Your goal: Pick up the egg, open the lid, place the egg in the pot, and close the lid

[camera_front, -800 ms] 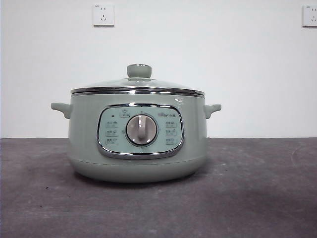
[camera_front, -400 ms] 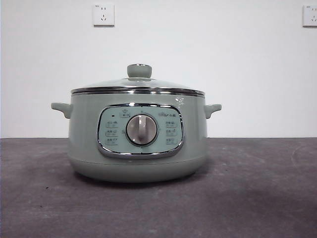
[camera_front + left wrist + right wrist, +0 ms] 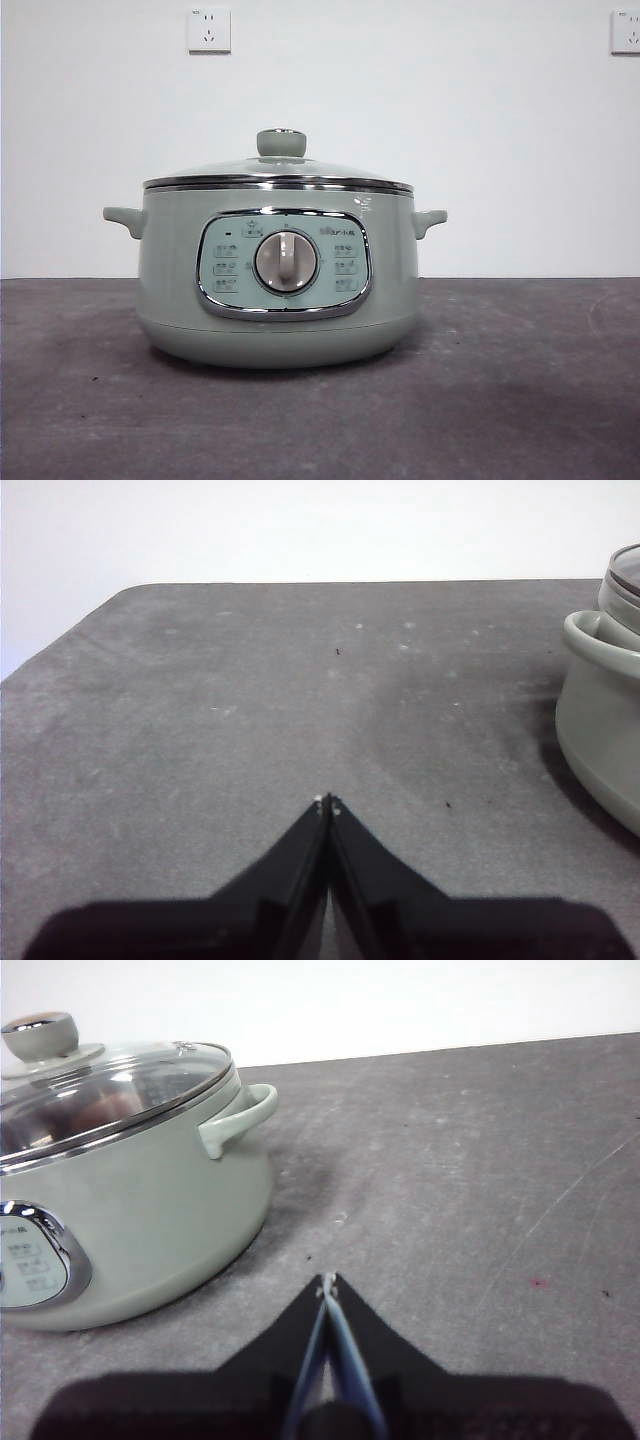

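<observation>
Pot (image 3: 278, 275): round, sage-green, smooth glazed body, standing upright at the middle of the dark grey, speckled tabletop (image 3: 520, 400); its chrome-framed panel (image 3: 283, 264) with the grey dial (image 3: 286, 262) faces the front camera squarely, and its two small side handles stick out level to either side, so its widest line runs across that view. Lid (image 3: 278, 172): slightly domed clear glass with a bright steel rim, seated flat on the pot, sage-green knob (image 3: 281, 142) pointing straight up. Egg (image 3: 105, 1108): only a blurred brown-orange shape shows through the glass in the right wrist view, inside the pot; which way its long axis lies cannot be told. Left end effector (image 3: 327, 805): two black jaws pressed together tip to tip, holding nothing, low over bare tabletop and well apart from the pot, whose one handle shows at the edge of that view. Right end effector (image 3: 327, 1282): black jaws likewise closed on nothing, low over the tabletop on the pot's other side, near its handle (image 3: 240, 1118) but clear of it. Two white wall sockets (image 3: 208, 30) sit high on the white wall behind the pot.
</observation>
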